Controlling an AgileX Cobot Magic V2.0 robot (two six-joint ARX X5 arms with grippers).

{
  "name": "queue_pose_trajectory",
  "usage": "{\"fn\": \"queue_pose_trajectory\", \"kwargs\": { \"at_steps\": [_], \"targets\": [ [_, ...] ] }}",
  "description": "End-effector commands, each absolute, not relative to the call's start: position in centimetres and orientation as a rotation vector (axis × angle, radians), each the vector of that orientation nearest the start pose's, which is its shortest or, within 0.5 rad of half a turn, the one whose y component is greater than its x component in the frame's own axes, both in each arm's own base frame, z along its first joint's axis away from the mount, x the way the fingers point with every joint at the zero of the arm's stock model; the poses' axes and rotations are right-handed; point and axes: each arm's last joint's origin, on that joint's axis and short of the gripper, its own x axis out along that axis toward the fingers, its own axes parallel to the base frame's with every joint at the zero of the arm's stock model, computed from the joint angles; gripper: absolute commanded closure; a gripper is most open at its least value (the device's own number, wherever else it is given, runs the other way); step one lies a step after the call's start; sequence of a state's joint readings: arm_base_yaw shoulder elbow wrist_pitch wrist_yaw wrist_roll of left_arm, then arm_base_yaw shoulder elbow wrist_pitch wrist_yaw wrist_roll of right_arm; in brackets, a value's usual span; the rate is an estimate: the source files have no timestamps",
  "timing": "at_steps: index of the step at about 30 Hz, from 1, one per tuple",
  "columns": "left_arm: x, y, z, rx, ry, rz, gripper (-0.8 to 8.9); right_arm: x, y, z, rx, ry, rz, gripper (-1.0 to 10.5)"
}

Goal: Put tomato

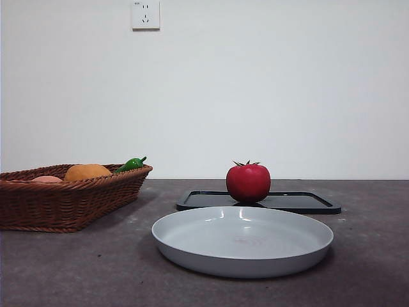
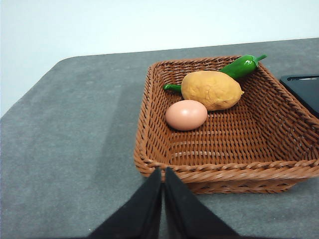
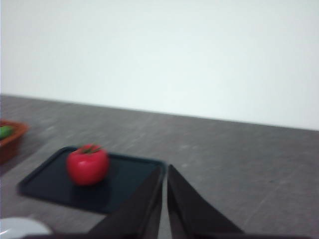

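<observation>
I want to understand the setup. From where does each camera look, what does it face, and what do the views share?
Front view: low at table height, facing the grey plate, tomato and wall; no arm shows.
Left wrist view: above the wicker basket; left gripper fingers together.
Right wrist view: faces the tomato on the black tray; right gripper fingers together.
All three show the basket.
</observation>
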State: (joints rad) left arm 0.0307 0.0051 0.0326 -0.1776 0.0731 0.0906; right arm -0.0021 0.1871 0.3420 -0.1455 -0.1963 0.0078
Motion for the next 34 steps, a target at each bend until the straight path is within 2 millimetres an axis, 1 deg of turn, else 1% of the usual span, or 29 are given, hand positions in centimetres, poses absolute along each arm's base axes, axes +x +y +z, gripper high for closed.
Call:
{"fn": "queue_pose_trajectory", "kwargs": {
  "at_steps": [1, 7, 11, 14, 20, 23, 34],
  "targets": [
    [9.6, 0.1, 14.9, 0.077, 0.176, -0.044, 8.05, 9.0, 0.4, 23.5, 0.018, -0.050, 0.163, 9.4],
    [9.6, 0.1, 14.9, 0.077, 0.176, -0.044, 8.05, 9.5, 0.3, 19.7, 0.040, -0.067, 0.106, 9.4],
    [9.6, 0.1, 14.9, 0.077, 0.176, -0.044, 8.05, 9.7, 0.2, 17.6, 0.067, -0.033, 0.092, 9.4],
    [9.6, 0.1, 14.9, 0.077, 0.176, -0.044, 8.05, 9.7, 0.2, 16.6, 0.085, 0.002, 0.091, 9.4],
    [9.6, 0.1, 14.9, 0.077, 0.176, -0.044, 8.05, 9.7, 0.2, 15.7, 0.090, 0.095, 0.087, 9.4],
    [9.6, 0.1, 14.9, 0.077, 0.176, -0.044, 8.05, 9.6, 0.2, 15.0, 0.094, 0.175, 0.083, 9.4],
    [9.6, 0.1, 14.9, 0.077, 0.176, -0.044, 8.05, 9.6, 0.2, 15.2, 0.100, 0.154, 0.081, 9.4]
  ]
}}
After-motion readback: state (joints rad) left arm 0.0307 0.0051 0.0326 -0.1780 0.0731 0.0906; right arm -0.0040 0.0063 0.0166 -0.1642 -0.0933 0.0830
